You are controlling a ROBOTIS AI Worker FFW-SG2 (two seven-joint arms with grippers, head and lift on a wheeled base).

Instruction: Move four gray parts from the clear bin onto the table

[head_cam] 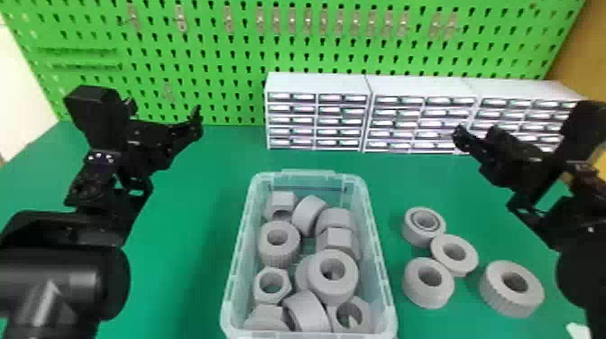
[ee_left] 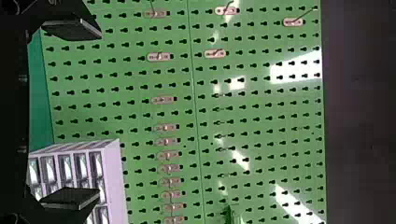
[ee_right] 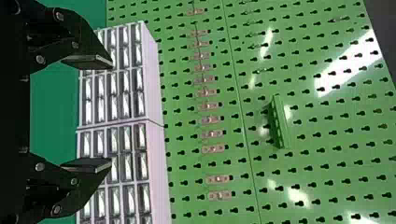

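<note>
Smooth, clear plastic bin (head_cam: 308,172), left of the right gripper (head_cam: 475,134)! Nearer that claw, a matt gray ring (head_cam: 493,288), ridge-sided; beyond the claw, glossy green pegboard (ee_right: 303,165).

The left gripper (head_cam: 164,112) held its fingers (ee_left: 72,29) well apart before a green pegboard (ee_left: 261,109) bearing small metal hooks (ee_left: 161,56). A white drawer cabinet (ee_left: 113,179) stood at the counter's (ee_left: 39,102) edge by the board.

The right gripper (head_cam: 476,132) partly hid the rightmost drawer cabinet (head_cam: 518,90). In the clear bin (head_cam: 311,176), one gray part (head_cam: 302,276) lay mostly hidden behind another. The head view's bottom edge cropped a white object (head_cam: 577,332).
</note>
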